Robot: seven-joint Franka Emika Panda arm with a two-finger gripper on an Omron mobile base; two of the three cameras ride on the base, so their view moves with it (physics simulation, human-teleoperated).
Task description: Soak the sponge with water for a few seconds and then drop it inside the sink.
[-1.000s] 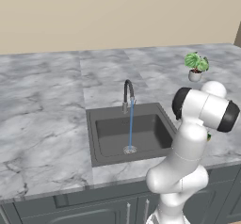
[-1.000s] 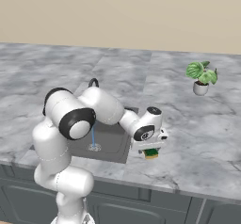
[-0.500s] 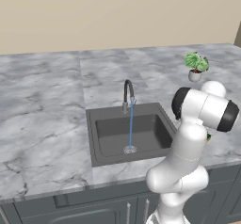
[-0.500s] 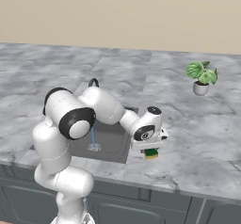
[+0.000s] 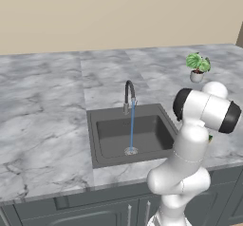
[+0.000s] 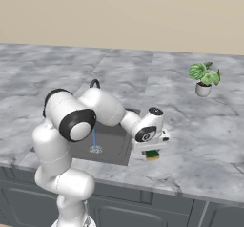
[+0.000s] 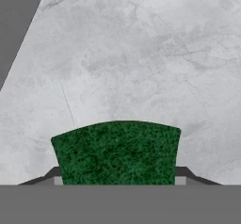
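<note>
Slippage is the risk: hand (image 6: 152,150) pinching the sponge (image 7: 116,152) near the counter's (image 6: 200,140) front edge could lose it before the water (image 5: 131,125).

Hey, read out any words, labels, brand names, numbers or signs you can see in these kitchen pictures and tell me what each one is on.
None: no readable text anywhere. The sponge, sink, faucet, potted plant, marble counter and cabinet fronts carry no words, labels, numbers or signs.
</note>
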